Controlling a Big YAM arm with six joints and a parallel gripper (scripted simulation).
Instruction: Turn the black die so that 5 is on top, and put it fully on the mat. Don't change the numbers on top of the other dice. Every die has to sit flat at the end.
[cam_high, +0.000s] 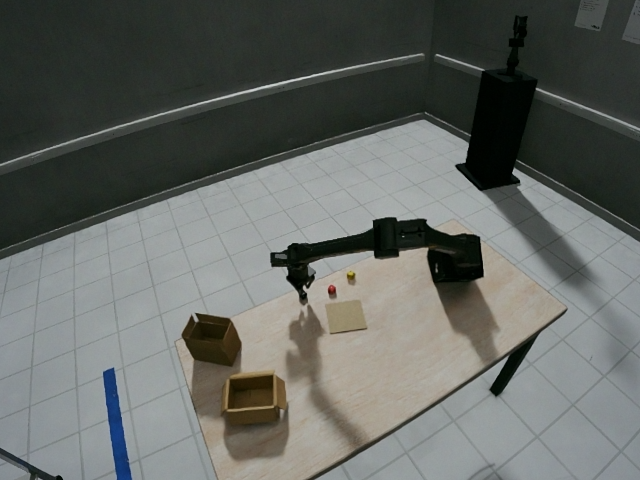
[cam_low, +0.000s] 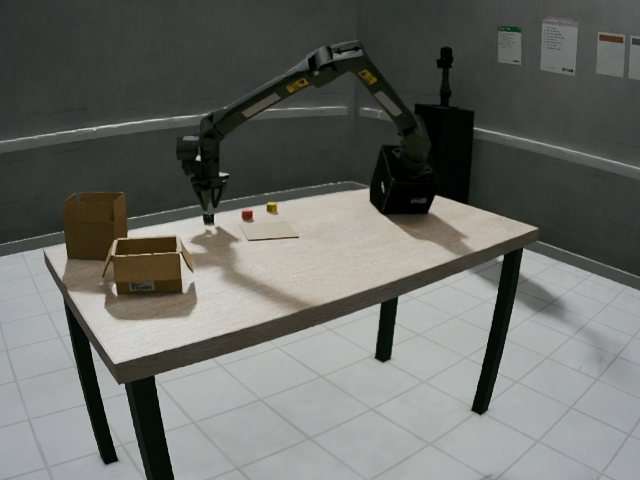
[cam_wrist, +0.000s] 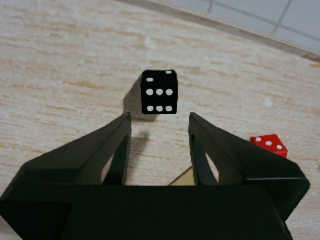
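The black die (cam_wrist: 159, 92) lies flat on the table near its far edge, with a face of six white dots turned to the wrist camera. It also shows in the top view (cam_high: 302, 298) and the exterior view (cam_low: 207, 219). My gripper (cam_wrist: 159, 120) hangs just above the die, open, with nothing between the fingers; it also shows in the top and exterior views (cam_high: 301, 289) (cam_low: 208, 205). The tan mat (cam_high: 345, 316) (cam_low: 268, 230) lies to the right of the die. A red die (cam_high: 331, 289) (cam_wrist: 269, 145) and a yellow die (cam_high: 351, 275) (cam_low: 271, 207) sit beside the mat.
Two open cardboard boxes (cam_high: 211, 338) (cam_high: 253, 397) stand at the left end of the table. The arm's black base (cam_high: 454, 258) sits at the far right end. The table's far edge runs close behind the black die.
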